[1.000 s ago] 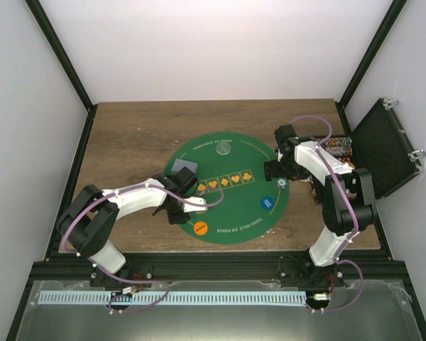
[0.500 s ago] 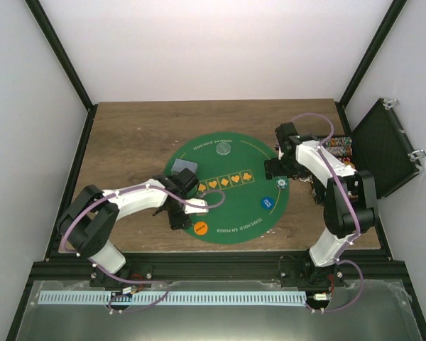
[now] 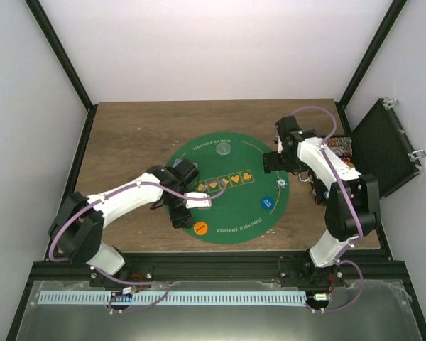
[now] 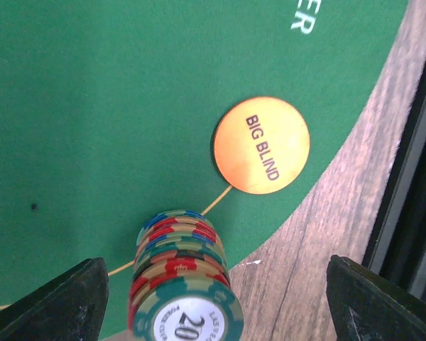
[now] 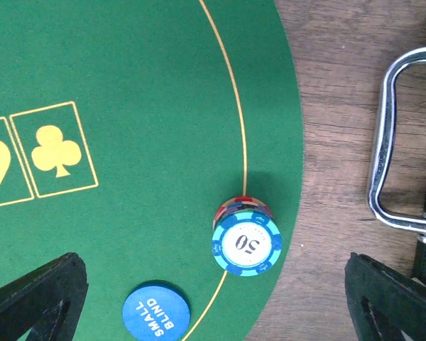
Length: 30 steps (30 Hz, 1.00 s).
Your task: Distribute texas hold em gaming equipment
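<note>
A stack of poker chips [image 4: 181, 277], topped by a green "20" chip, stands on the edge of the green mat [image 4: 92, 106]. My left gripper [image 4: 216, 288] is open around it, and both fingers are clear of the stack. The orange "BIG BLIND" disc [image 4: 261, 145] lies just beyond it. My right gripper [image 5: 213, 284] hangs open above a second chip stack [image 5: 246, 244] with a blue "50" on top, beside the blue "SMALL BLIND" disc [image 5: 156, 312]. From above I see the left gripper [image 3: 180, 214], the right gripper [image 3: 277, 163], a clear-grey disc [image 3: 224, 149] and grey cards [image 3: 185, 168].
An open black case [image 3: 378, 148] with rows of chips [image 3: 339, 145] sits at the table's right edge. Its metal handle [image 5: 383, 142] is close to my right gripper. The mat's rim runs onto bare wood [image 4: 319, 234], with the black table frame [image 4: 419, 177] just past it.
My left gripper has gone from shut to open, letting go of the chip stack on the mat's edge. The left arm has lifted. The right gripper has drawn back slightly.
</note>
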Motion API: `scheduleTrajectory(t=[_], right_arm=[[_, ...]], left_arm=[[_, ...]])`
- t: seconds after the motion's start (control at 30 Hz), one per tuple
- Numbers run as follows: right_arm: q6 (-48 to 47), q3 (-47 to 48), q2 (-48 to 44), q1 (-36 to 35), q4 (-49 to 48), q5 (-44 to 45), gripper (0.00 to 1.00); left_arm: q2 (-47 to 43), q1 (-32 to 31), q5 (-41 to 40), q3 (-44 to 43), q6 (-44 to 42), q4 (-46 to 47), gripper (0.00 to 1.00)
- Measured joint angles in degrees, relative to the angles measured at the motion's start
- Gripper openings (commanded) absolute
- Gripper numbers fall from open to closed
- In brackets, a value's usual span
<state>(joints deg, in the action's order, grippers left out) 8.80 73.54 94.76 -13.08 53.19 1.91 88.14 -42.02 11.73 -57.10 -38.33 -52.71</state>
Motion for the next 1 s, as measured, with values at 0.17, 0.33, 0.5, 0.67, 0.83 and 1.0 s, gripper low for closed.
scheduleTrajectory(t=[0.17,0.33,0.5,0.67,0.83,1.0], right_arm=[[0.04,0.70,-0.02,-0.76,0.72,-0.50,1.00],[0.22,1.20,-0.13,-1.84,1.44,-0.63,1.00],[0.17,2.82,-0.13,-5.38,1.99,-0.59,1.00],[0.59,6.49,0.70,-13.05,2.75,-0.81,1.00],[4.28,12.90,4.04,-25.07,1.01,-2.78,1.00],[8.37,16.48,9.35,-38.27,-4.00,-4.57,1.00]], left_arm=[[-1.88,0.92,0.28,-2.97,0.59,-2.75,0.86],[-1.86,4.98,-2.19,-5.38,0.66,-3.67,0.88],[-3.19,9.33,1.95,-11.80,-0.50,-8.09,0.88],[-6.38,12.72,11.50,-18.56,-1.75,-13.20,0.89],[-7.93,23.30,15.82,-20.83,2.58,-13.27,0.92],[-7.87,39.26,15.56,-20.81,10.34,-10.01,0.93]])
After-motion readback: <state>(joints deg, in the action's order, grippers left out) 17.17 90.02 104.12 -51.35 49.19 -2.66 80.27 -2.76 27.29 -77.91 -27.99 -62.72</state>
